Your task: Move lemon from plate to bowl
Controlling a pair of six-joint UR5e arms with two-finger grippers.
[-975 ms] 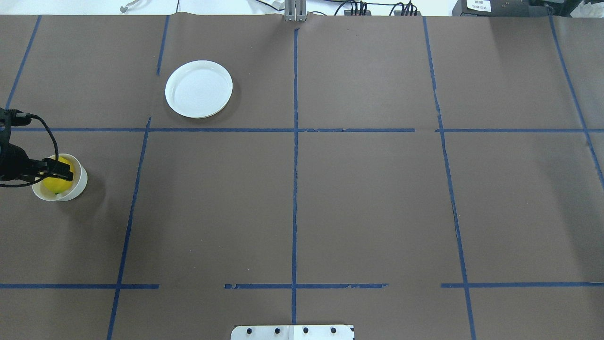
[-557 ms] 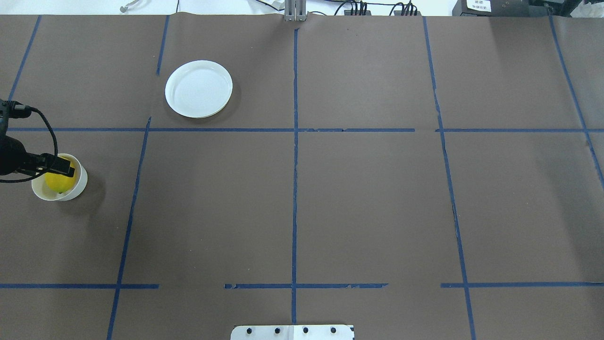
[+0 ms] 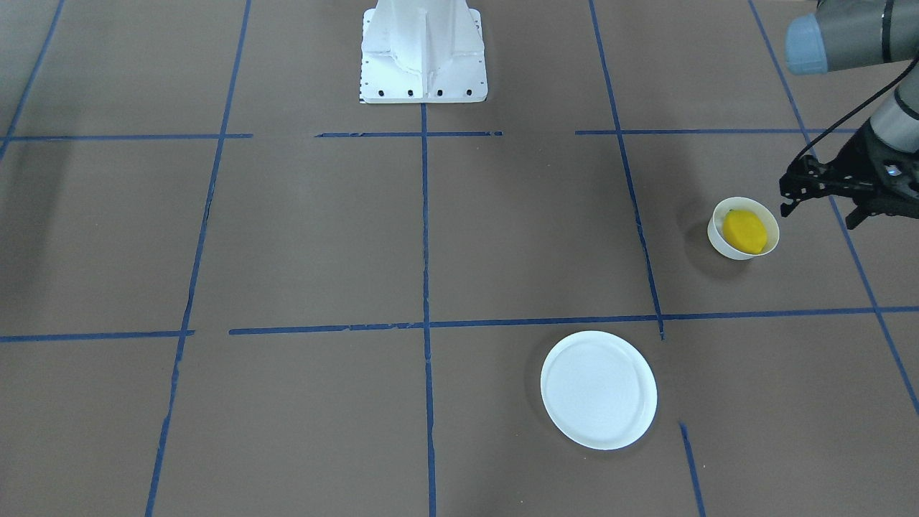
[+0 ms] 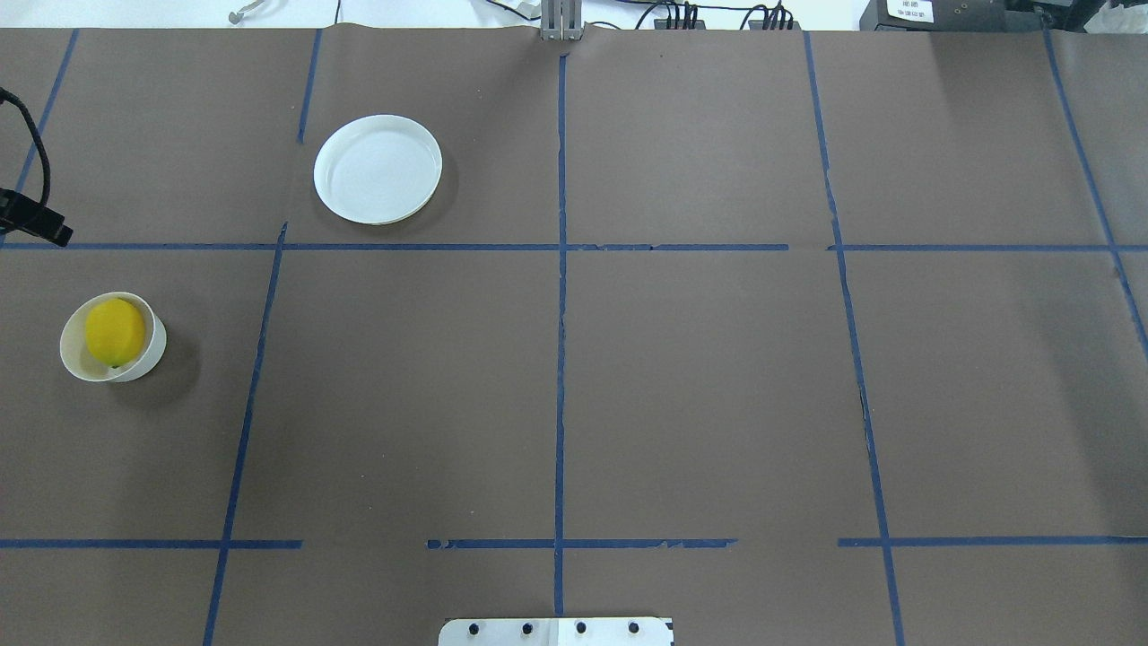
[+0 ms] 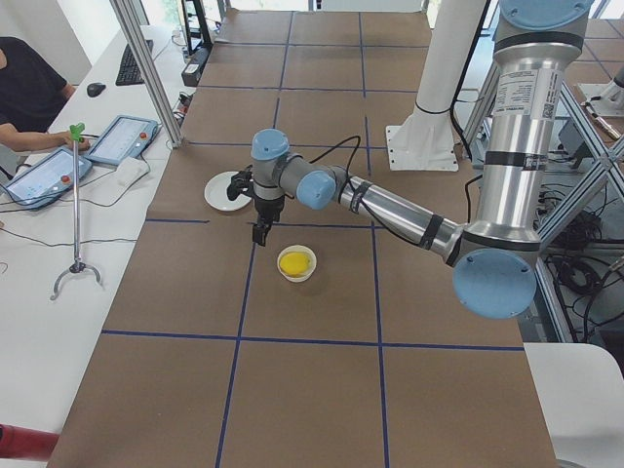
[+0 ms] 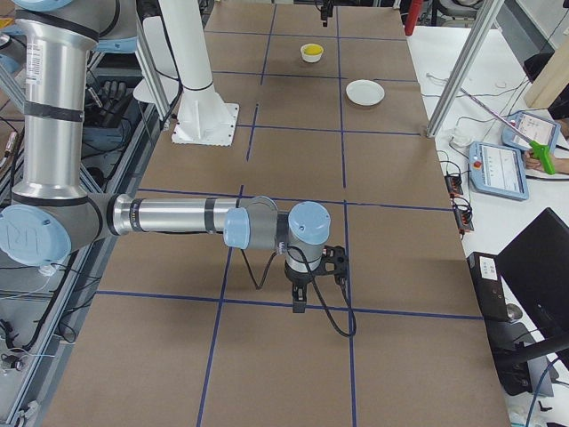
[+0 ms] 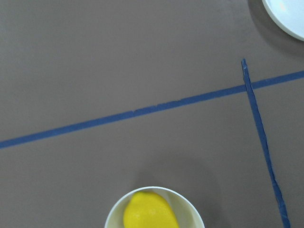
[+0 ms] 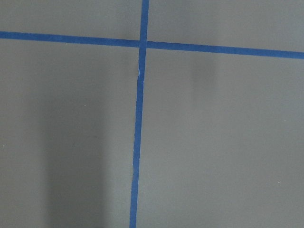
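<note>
The yellow lemon (image 3: 744,230) lies inside the small white bowl (image 3: 718,243), also seen in the overhead view (image 4: 114,330) and at the bottom of the left wrist view (image 7: 149,211). The flat white plate (image 3: 598,390) is bare, apart from the bowl (image 4: 152,354) on the far side of a tape line (image 4: 378,168). My left gripper (image 3: 820,212) is open and holds nothing, raised and just beside the bowl. Only its tip (image 4: 36,224) shows in the overhead view. My right gripper (image 6: 299,302) shows only in the exterior right view, raised over the table far from the dishes. It is open.
Blue tape lines (image 4: 560,269) divide the brown table cover. The white robot base (image 3: 423,50) stands at the table's edge. An operator (image 5: 24,93) with tablets (image 5: 122,138) sits at a side table, beside an aluminium post (image 5: 146,68).
My left gripper has lifted off the lemon in the bowl and drawn back up and away towards the overhead view's left edge. The lemon stays in the bowl.
</note>
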